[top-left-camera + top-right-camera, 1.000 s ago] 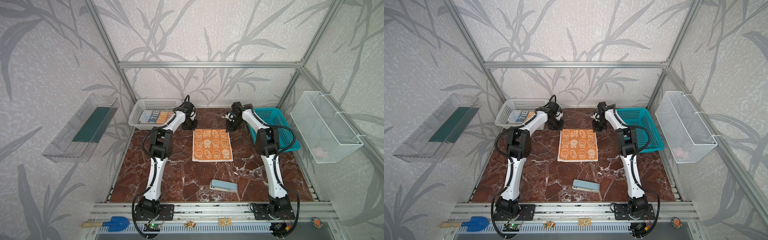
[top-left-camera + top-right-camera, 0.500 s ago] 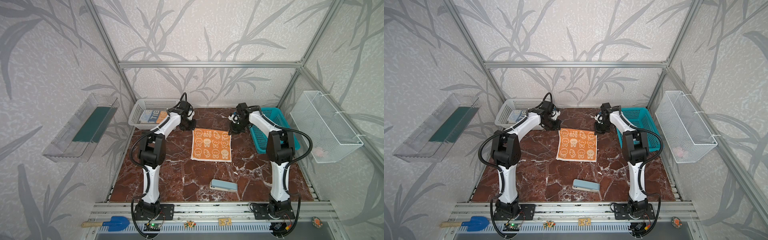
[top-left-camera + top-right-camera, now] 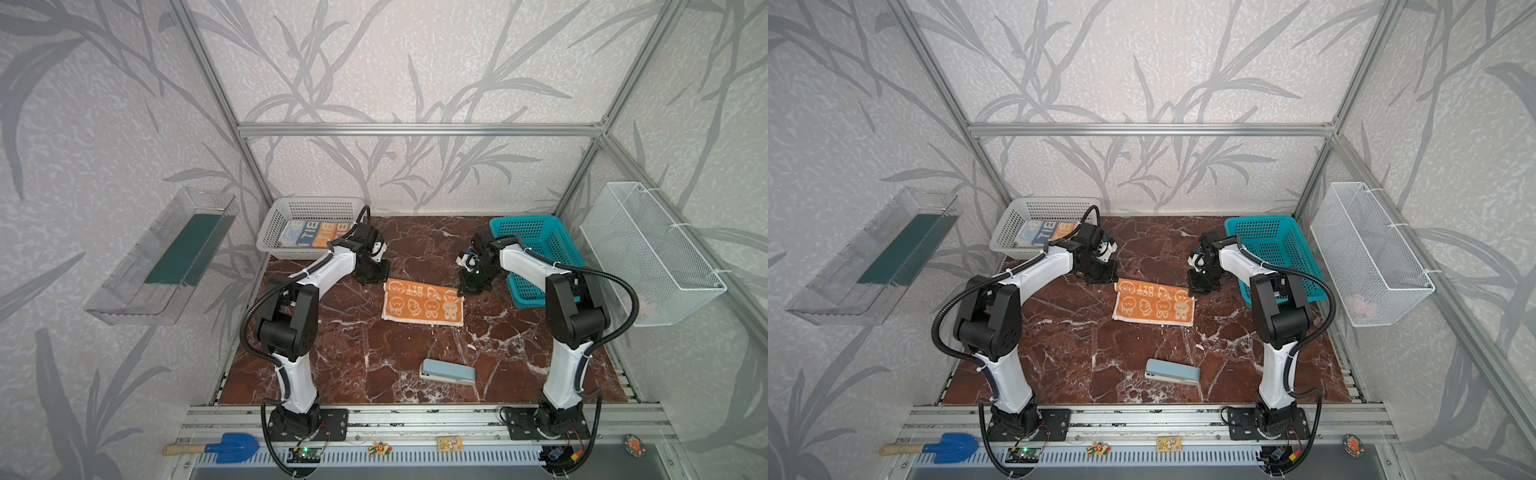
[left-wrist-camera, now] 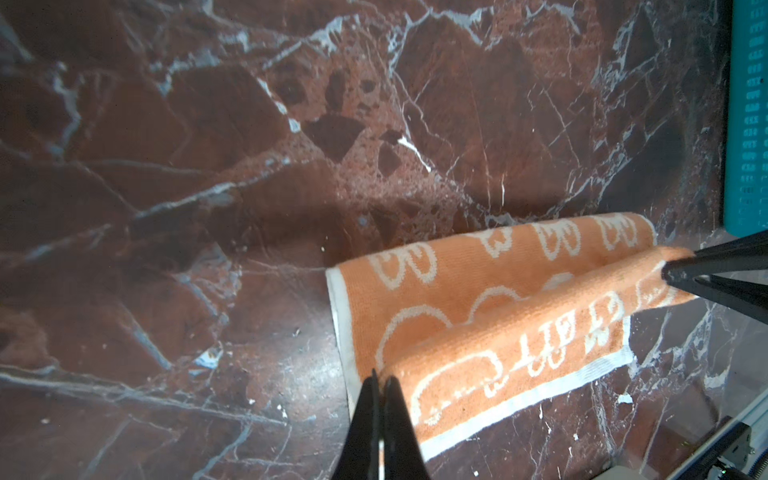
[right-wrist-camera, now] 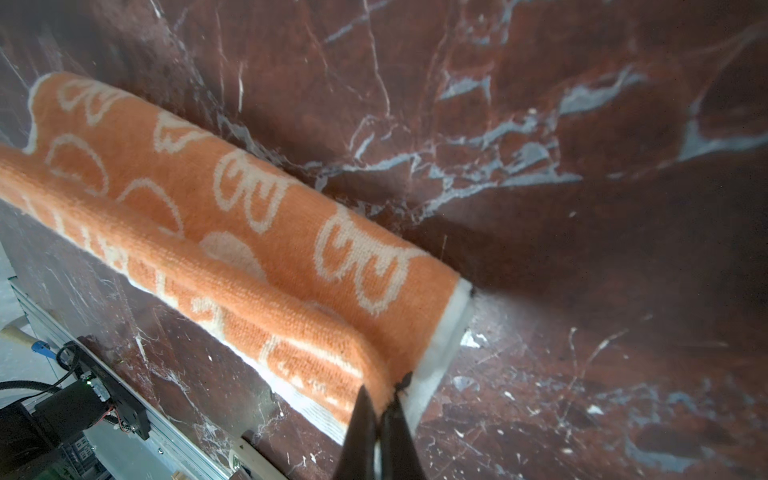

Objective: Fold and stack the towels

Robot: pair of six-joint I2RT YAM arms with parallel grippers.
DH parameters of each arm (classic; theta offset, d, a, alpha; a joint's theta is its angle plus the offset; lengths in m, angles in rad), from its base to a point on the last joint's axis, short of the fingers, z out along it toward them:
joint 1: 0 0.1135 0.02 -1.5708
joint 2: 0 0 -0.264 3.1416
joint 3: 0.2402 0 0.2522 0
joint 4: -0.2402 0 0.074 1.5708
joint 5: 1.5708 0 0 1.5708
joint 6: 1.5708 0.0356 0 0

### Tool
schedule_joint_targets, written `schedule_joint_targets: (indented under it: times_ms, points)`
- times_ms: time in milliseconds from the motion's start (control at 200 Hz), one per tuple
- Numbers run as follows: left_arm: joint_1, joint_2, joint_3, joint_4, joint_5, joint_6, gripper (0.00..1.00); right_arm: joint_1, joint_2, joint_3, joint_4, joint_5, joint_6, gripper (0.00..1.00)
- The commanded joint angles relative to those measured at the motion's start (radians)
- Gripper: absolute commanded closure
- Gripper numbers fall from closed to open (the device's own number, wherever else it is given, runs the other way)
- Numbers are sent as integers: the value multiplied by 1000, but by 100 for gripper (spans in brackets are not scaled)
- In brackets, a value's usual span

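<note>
L gripper (image 4: pixel 379 380) & R gripper (image 5: pixel 381 397): both clamped on orange towel (image 3: pixel 422 308) corners | txt: "BIT"

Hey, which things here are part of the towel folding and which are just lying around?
Job: orange towel, pinched by left gripper and right gripper; lettered towels in the grey basket.
Lying about: pale blue block, blue scoop, wire basket.

Counted several towels: orange towel (image 3: pixel 422 306) and lettered towels (image 3: pixel 319 235); two plastic baskets: white basket (image 3: pixel 316 209), teal basket (image 3: pixel 522 219); one pale blue block (image 3: pixel 448 371); one blue scoop (image 3: pixel 232 448).
</note>
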Motion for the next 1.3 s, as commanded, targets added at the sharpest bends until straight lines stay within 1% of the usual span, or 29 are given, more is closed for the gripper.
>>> schedule_joint_targets:
  times_ms: [0,260,655,760,940,1115,1295]
  points:
    - [0,-57,-54,44,-21,-36,100,-7,-56,-21,-2,29,6,100]
    - [-10,-99,-140,83,-20,-65,100,-2,-97,-68,14,21,17,100]
    - [-11,-75,-181,103,-25,-69,100,46,-88,-190,85,37,41,100]
    - [-12,-81,-162,86,-19,-69,100,46,-93,-181,80,38,41,100]
    - [-13,-126,-134,59,-10,-80,100,45,-144,-136,36,36,38,100]
    - [-17,-160,-177,80,0,-107,100,58,-183,-169,42,32,48,100]
    - [-23,-140,-213,106,10,-120,100,67,-168,-239,89,27,58,100]
